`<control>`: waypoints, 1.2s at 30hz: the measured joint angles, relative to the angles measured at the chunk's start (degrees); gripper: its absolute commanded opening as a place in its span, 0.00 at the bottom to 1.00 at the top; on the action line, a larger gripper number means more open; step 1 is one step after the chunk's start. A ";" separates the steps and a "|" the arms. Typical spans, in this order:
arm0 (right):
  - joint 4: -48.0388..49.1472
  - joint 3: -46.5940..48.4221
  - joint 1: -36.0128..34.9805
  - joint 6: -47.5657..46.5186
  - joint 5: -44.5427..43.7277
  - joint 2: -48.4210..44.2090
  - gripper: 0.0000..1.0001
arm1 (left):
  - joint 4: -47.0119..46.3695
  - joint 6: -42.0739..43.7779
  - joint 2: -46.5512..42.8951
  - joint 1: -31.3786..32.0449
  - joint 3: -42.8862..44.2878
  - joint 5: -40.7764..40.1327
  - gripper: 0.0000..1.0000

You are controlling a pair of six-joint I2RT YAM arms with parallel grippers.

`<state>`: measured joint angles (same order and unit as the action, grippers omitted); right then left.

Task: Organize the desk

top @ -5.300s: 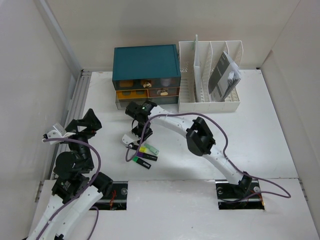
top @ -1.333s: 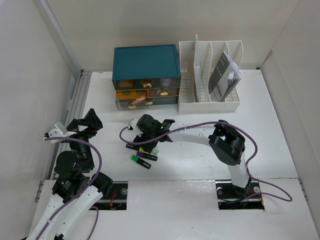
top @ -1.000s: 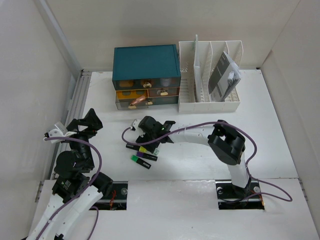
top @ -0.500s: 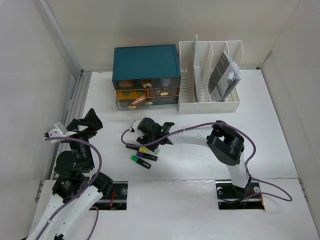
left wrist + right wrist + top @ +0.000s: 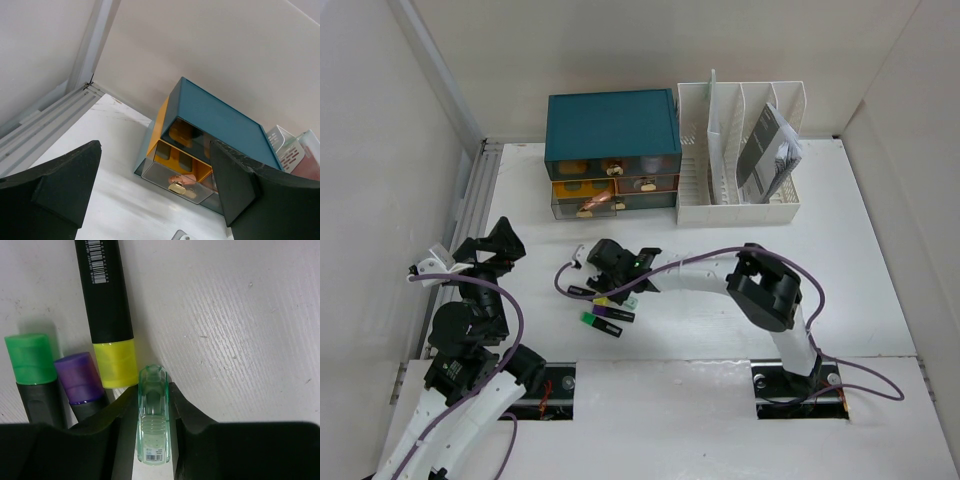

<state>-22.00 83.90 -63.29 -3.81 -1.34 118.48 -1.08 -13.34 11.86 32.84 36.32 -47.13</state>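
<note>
While your right fingers (image 5: 120,435) are clamping the green tube (image 5: 152,405) by its sides, likely light and slippery, your left fingers (image 5: 65,185) are hanging open.

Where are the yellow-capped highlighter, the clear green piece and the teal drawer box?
yellow-capped highlighter (image 5: 106,305): right wrist view, on its black barrel.
clear green piece (image 5: 153,410): right wrist view, on its ribbed middle.
teal drawer box (image 5: 612,120): top external view, on its top panel.

left gripper (image 5: 500,245) spread wide, arm folded; right gripper (image 5: 152,407), arm reaching leftward, pinching a clear green piece (image 5: 152,432).
</note>
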 measured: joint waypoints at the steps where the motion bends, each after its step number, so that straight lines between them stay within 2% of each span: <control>1: 0.00 0.13 -0.04 -0.04 0.00 0.09 0.10 | 0.00 0.00 0.00 0.00 0.00 -0.02 0.87; 2: -0.02 0.22 -0.09 -0.28 0.00 0.11 0.04 | 0.00 0.00 0.00 0.00 0.00 -0.02 0.87; 5: -1.03 1.36 -0.17 -0.92 -0.35 0.57 0.00 | 0.00 0.02 0.00 0.00 0.00 -0.02 0.87; 10: -5.97 7.43 -0.04 -5.90 -3.58 2.78 0.00 | 0.00 0.00 0.00 0.00 0.00 0.00 0.87; 13: -9.51 13.42 1.22 -10.93 -2.67 2.91 0.00 | 0.00 0.02 0.00 0.00 0.00 0.00 0.87; 22: -13.53 33.48 14.95 -24.76 10.21 2.05 0.00 | 0.00 0.02 0.02 0.00 0.00 -0.11 0.87; 26: -13.27 35.56 18.99 -28.57 14.29 1.01 0.00 | 0.00 0.02 0.00 0.00 0.00 -0.13 0.87; 32: -13.00 36.85 18.97 -32.33 20.50 1.25 0.00 | 0.00 0.02 0.13 0.00 0.00 -0.22 0.87; 36: -9.53 36.68 18.95 -33.51 23.39 1.25 0.00 | 0.00 0.02 0.48 0.00 0.00 -0.24 0.87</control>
<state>-31.53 120.57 -44.34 -37.32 22.04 119.72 -1.08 -13.32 12.34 32.84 36.32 -47.37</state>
